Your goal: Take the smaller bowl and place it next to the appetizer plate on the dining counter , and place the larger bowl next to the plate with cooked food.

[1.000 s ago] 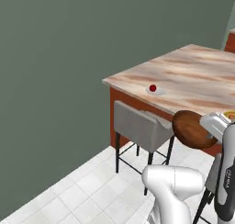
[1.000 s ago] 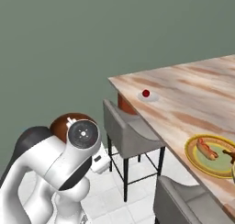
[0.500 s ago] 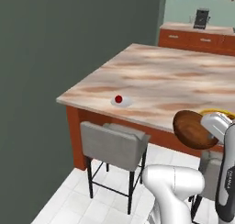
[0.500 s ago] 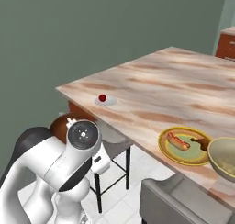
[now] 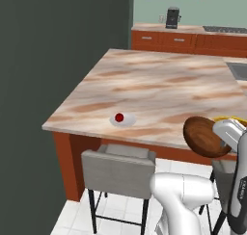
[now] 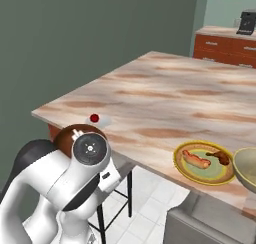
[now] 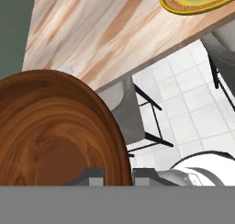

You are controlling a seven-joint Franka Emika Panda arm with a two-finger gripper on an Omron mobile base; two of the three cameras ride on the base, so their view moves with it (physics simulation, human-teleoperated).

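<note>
My gripper (image 5: 222,136) is shut on the rim of the smaller bowl (image 5: 204,137), a dark brown wooden bowl held tilted in the air at the near edge of the dining counter (image 5: 159,84). In the hand view the smaller bowl (image 7: 55,131) covers the lower left, with the fingertips (image 7: 144,175) at its rim. The appetizer plate (image 5: 122,119) with its red morsel sits near the counter's front left corner, left of the held bowl. On the right stands the plate with cooked food (image 6: 205,161), and beside it the larger bowl (image 6: 247,169), cut by the frame edge.
Grey stools (image 5: 120,171) (image 6: 210,223) stand on the white tiles under the counter's near edge. A dark green wall (image 5: 43,60) runs along the left. Beyond the island a wall counter carries a coffee machine (image 5: 172,17). A sink (image 5: 240,69) is set in at the right.
The whole picture has shifted: the base has moved, so the island now sits closer and more centred, and the wall counter has come into view. The brown bowl stays in the shut gripper.
</note>
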